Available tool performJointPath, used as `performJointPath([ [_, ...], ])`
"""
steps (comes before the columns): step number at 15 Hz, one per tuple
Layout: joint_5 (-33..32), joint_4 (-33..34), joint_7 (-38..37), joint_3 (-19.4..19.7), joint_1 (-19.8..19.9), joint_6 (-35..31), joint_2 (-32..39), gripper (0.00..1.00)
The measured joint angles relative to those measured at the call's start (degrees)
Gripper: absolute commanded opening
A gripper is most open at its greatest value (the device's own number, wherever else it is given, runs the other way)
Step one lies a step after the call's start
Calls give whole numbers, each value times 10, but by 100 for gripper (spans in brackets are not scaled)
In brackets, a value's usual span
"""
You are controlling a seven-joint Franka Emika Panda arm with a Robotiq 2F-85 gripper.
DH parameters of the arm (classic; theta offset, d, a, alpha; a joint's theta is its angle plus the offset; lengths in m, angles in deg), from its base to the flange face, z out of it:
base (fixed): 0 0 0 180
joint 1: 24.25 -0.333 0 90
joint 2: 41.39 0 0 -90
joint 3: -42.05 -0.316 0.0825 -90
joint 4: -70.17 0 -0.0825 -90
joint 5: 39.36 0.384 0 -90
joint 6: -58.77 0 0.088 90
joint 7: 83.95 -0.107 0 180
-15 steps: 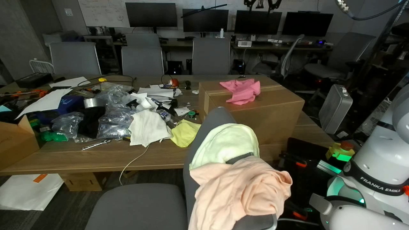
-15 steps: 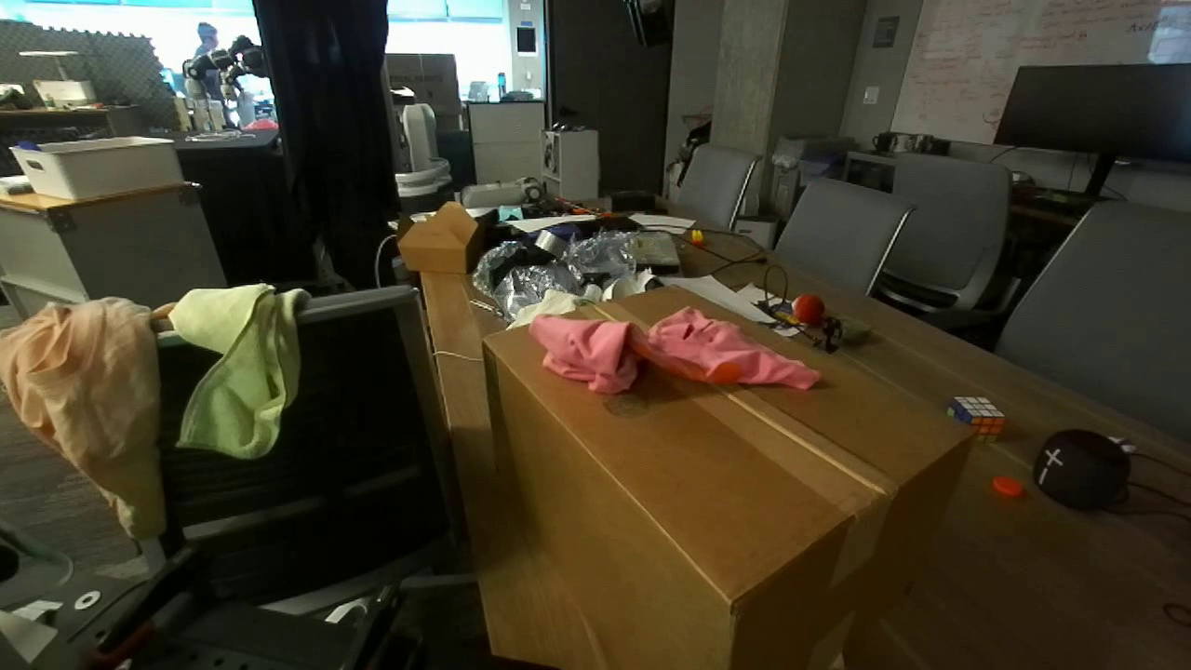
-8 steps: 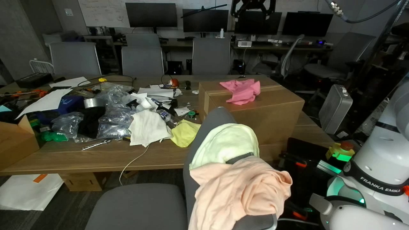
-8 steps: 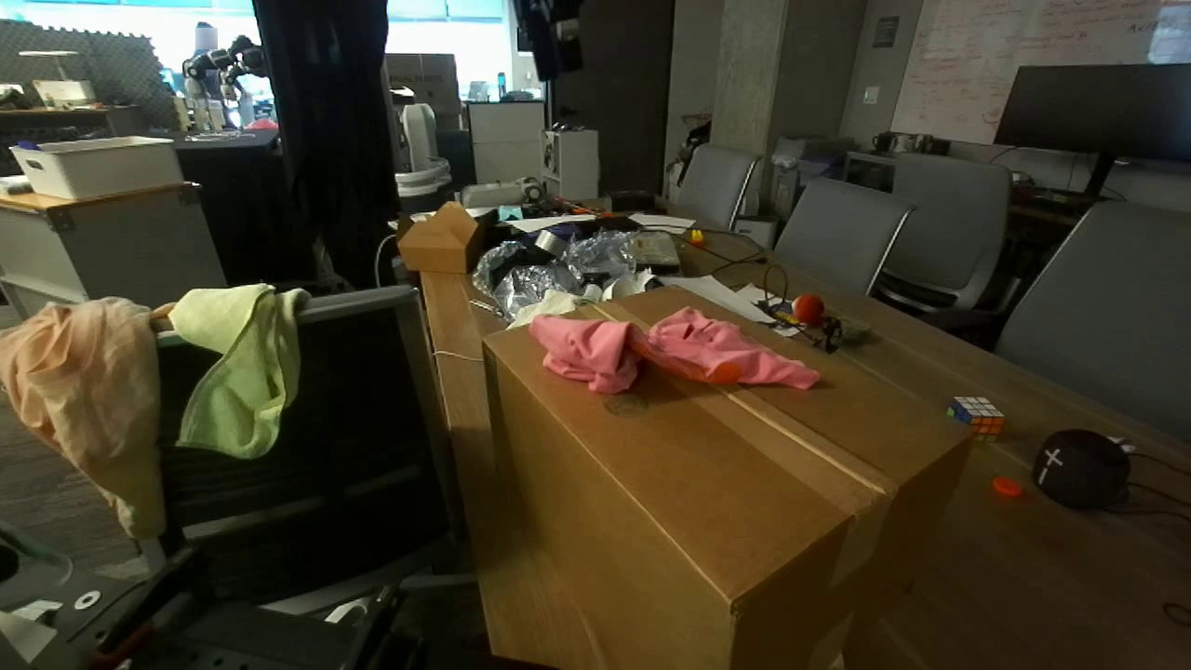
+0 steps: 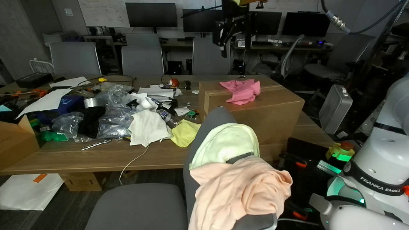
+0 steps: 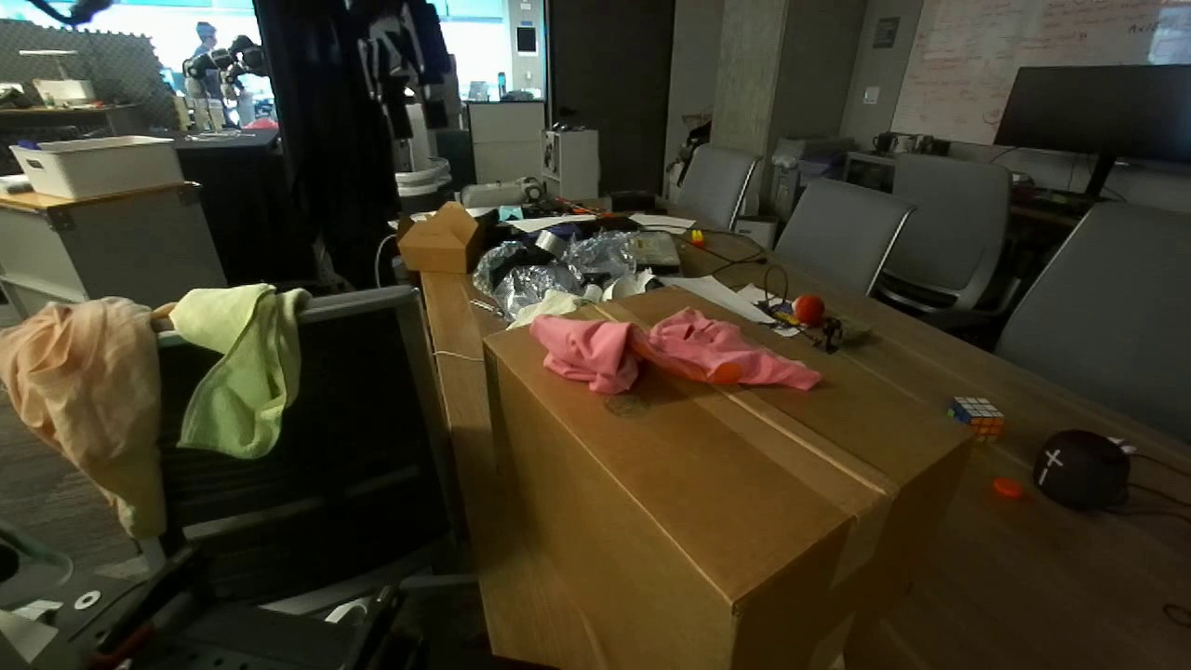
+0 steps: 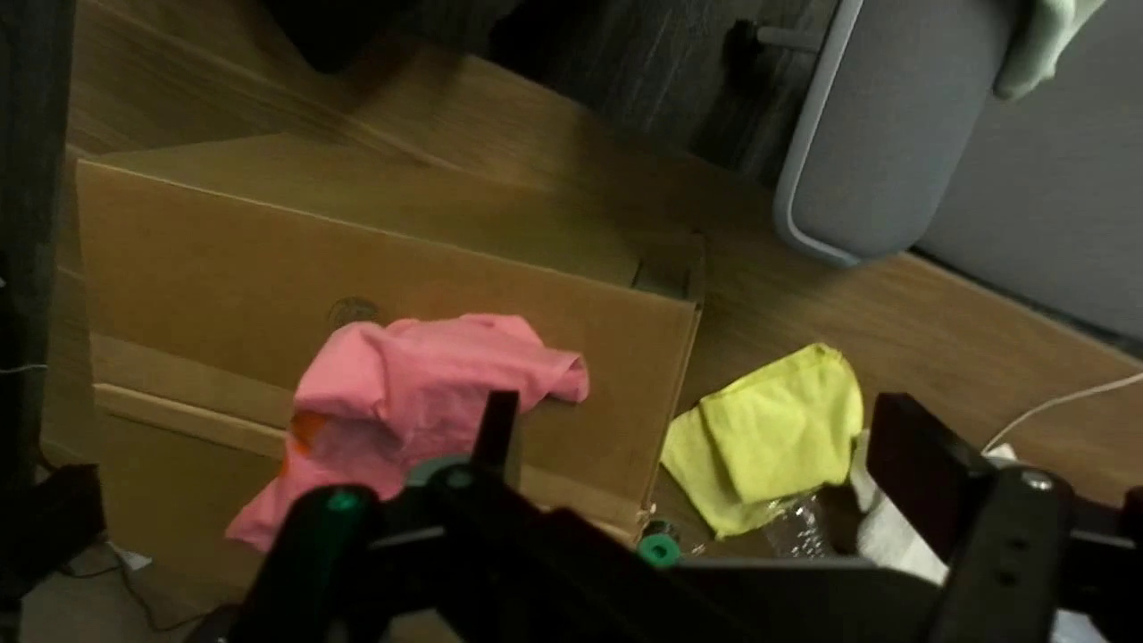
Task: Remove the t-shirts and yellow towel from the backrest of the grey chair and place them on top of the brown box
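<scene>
The pink t-shirt lies crumpled on top of the brown box. Over the backrest of the grey chair hang the peach t-shirt and, beside it, the pale yellow towel. My gripper is in the air above and beyond these cloths in both exterior views. The wrist view looks down on the box and the pink t-shirt. There the gripper has its fingers wide apart, with nothing held between them.
A bright yellow rag and a white cloth lie on the table beside the box. Plastic bags and papers clutter the table's far part. A speaker and a puzzle cube stand to the right of the box in the second exterior view.
My gripper has come lower into view and moved left in both exterior views, and it has turned. The cloths, box and chair look unmoved.
</scene>
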Motion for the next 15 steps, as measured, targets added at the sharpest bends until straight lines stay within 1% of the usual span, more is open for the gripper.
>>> performJointPath([
  [4, 15, -43, 55, -31, -35, 1, 5, 100],
  [9, 15, -91, 119, -71, -77, 7, 24, 100],
  [12, 15, -106, 171, -87, -98, 19, 38, 100],
  [15, 13, -110, 235, -96, -114, 34, 49, 100],
])
